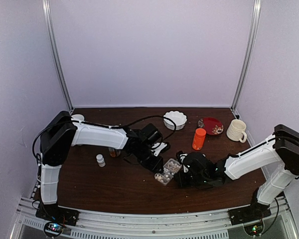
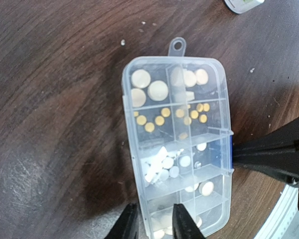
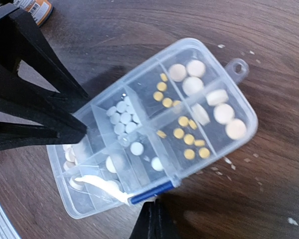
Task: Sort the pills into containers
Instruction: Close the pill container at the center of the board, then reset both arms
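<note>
Clear plastic organizer box [image 2: 128, 107] lies flat on the dark wood table [image 1: 114, 189], centre front, between the two claws. The pills [image 2: 158, 90] sit inside its square cells: big whitish discs at the tab end, small tan ones next, small white ones mid-box.

Right gripper [image 3: 152, 209] is fully closed. Its pinched tip is set against the blue latch [image 3: 149, 192] on the box's long side, probably to pin the box so it can't slide, or to work the clasp.

Left gripper [image 2: 154, 224] hangs over the opposite long side. Its fingers stand a narrow gap apart, much narrower than the box. I cannot tell whether they pinch the lid edge or only hover. The two claws meeting the box from opposite sides looks like a brace-and-open setup.

Orange bottle [image 1: 199, 139], white scalloped bowl [image 1: 175, 120] and red plate [image 1: 211, 126] stand well behind, untouched. Whether the lid is latched is unclear.
</note>
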